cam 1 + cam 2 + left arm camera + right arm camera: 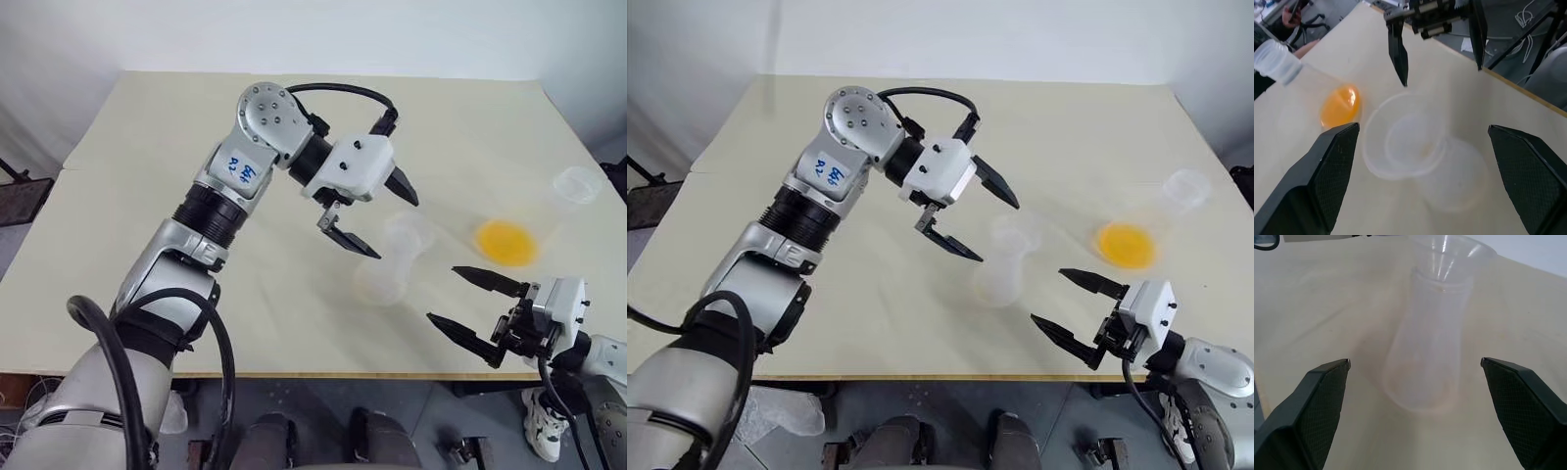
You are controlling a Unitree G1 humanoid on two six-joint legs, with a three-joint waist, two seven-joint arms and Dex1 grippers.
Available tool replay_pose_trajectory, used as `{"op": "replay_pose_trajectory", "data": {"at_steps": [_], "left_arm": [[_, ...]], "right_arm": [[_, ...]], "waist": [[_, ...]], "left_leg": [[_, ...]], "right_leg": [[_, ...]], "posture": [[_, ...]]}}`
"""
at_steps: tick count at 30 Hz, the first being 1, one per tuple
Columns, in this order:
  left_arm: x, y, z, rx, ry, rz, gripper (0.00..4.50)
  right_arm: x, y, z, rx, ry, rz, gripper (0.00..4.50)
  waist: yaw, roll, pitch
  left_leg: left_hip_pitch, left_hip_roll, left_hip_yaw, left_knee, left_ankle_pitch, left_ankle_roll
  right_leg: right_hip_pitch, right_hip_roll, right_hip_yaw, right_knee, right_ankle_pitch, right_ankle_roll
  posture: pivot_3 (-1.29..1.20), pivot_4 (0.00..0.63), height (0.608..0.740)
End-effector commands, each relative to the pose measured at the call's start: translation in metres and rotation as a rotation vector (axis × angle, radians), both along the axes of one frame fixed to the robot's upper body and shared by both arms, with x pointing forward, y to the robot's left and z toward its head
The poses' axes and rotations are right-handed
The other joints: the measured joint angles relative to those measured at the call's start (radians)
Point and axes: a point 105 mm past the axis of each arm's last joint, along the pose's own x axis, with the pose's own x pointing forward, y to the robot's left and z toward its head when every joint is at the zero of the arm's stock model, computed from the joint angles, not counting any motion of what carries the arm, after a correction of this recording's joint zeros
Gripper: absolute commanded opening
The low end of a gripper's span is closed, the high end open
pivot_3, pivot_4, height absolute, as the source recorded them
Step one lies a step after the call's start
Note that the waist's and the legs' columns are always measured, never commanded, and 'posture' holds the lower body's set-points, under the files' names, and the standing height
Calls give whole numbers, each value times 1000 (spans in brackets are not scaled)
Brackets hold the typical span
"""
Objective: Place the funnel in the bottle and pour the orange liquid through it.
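With small clear plastic funnel seated in clear flask-shaped bottle on beige counter, both pincers spread apart: left pincer just above, right pincer nearby.

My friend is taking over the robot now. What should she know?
Left claw: open, holding nothing, hanging beside the funnel.
Right claw: open, holding nothing, near the table's front edge.
The small see-through plastic funnel sits in the neck of the clear flask-shaped bottle. That step is done.
The bright orange liquid waits in the other clear flask, right of the bottle.
Right: pick that flask up and pour through the funnel.
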Motion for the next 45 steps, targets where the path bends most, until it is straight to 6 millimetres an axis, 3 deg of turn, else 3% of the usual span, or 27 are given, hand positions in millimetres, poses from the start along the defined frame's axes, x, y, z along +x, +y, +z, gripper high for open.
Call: {"op": "replay_pose_trajectory", "data": {"at_steps": [1, 7, 12, 17, 21, 24, 31, 36, 45], "left_arm": [[-6, 3, 28, -59, 0, -43, 4468], [10, 26, 54, -255, 137, 86, 4468], [31, 63, 44, -408, 254, 241, 4468], [35, 104, 14, -517, 344, 356, 4468], [28, 135, -38, -478, 410, 464, 4468], [15, 142, -62, -483, 472, 490, 4468], [-6, 157, -95, -468, 518, 541, 4468], [-10, 143, -90, -531, 545, 519, 4468], [-9, 131, -85, -560, 585, 478, 4468]], "right_arm": [[-3, -2, 12, -11, -55, -11, 4500], [-5, -9, 15, -13, -58, -38, 4500], [-6, -21, 16, -3, -46, -85, 4500], [-5, -31, 19, 0, -37, -129, 4500], [-7, -32, 20, 8, -26, -155, 4500], [-12, -34, 20, 10, -13, -179, 4500], [-30, -42, 18, 8, 28, -260, 4500], [-38, -48, 10, 10, 57, -395, 4500], [-45, -72, 19, 70, -14, -738, 4500]], "waist": [[-2, 0, 0], [-3, 0, 0], [-4, 1, -1], [-6, 1, -1], [-6, 2, -1], [-2, 3, -2], [-2, 5, -3], [0, 5, -3], [-5, 6, -3]], "left_leg": [[0, 0, 0, 0, 0, 0], [0, 0, 0, 0, 0, 0], [1, 0, -1, -1, 0, 0], [1, 1, -3, 0, 0, 0], [1, 1, -4, 0, 0, 0], [2, 0, -4, -1, 0, 0], [1, -1, -8, 1, 0, 0], [5, 0, -6, -1, -1, -1], [10, 0, -3, -3, -1, -1]], "right_leg": [[0, 0, 0, 0, 0, 0], [-1, 0, 0, 0, 0, 0], [-1, 0, 1, 1, 0, 0], [-2, 0, 1, 3, 0, 0], [-2, 0, 1, 3, 0, 1], [-2, -1, 2, 5, 0, 1], [0, -1, 4, 5, 0, 1], [1, -1, 4, 7, 0, 1], [2, -1, 8, 8, 0, 1]], "posture": [[0, 150, 740], [0, 150, 740], [0, 150, 740], [0, 150, 740], [0, 150, 740], [0, 150, 740], [0, 150, 740], [0, 150, 740], [0, 150, 740]]}}
